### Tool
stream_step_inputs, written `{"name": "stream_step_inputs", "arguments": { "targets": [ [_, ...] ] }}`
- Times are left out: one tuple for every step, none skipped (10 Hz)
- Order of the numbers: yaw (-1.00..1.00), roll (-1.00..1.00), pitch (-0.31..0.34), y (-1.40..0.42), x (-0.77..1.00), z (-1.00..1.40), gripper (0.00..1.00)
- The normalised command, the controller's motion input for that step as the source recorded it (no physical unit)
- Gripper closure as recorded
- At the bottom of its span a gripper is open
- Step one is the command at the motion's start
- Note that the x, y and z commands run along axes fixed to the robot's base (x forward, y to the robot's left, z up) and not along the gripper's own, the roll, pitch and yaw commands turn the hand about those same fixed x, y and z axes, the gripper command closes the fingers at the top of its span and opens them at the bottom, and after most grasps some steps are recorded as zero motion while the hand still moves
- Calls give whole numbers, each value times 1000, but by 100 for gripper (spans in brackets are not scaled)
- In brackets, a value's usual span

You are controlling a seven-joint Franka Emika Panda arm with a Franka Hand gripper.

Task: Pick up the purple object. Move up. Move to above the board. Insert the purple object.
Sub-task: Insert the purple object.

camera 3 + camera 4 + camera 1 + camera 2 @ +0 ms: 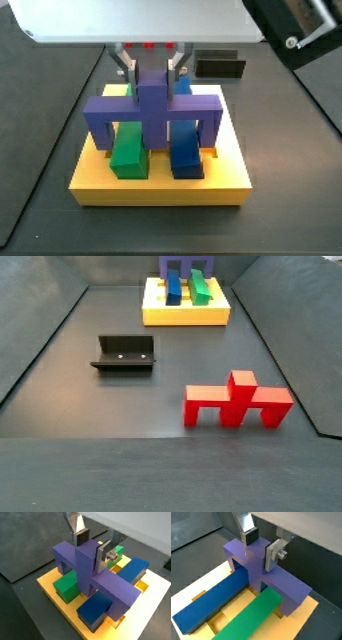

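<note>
Gripper (91, 546) over the yellow board (52, 584), fingers closed on the central stem of the purple object (85, 566). Purple object seated on board, straddling green bar (250, 617) and blue bar (212, 603).

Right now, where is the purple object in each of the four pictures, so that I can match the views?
Wrist view: purple object mid-picture, over the board, gripper at its stem.
Wrist view: purple object in the middle, astride the blue bar and green bar.
Side view: middle, below the gripper.
Side view: at the top edge, cut off.
Shared landmark: the yellow board.
</note>
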Motion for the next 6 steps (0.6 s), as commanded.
{"name": "stream_step_inputs", "arguments": {
  "targets": [
    [0, 24, 17, -26, 263, 0, 100],
    [0, 11, 19, -20, 277, 0, 100],
    [0, 44, 0, 0, 174, -34, 100],
    [0, 93, 0, 0, 66, -126, 100],
    [0, 117, 4, 0, 0, -129, 100],
    [0, 109, 0, 0, 0, -143, 100]
  ]
}}
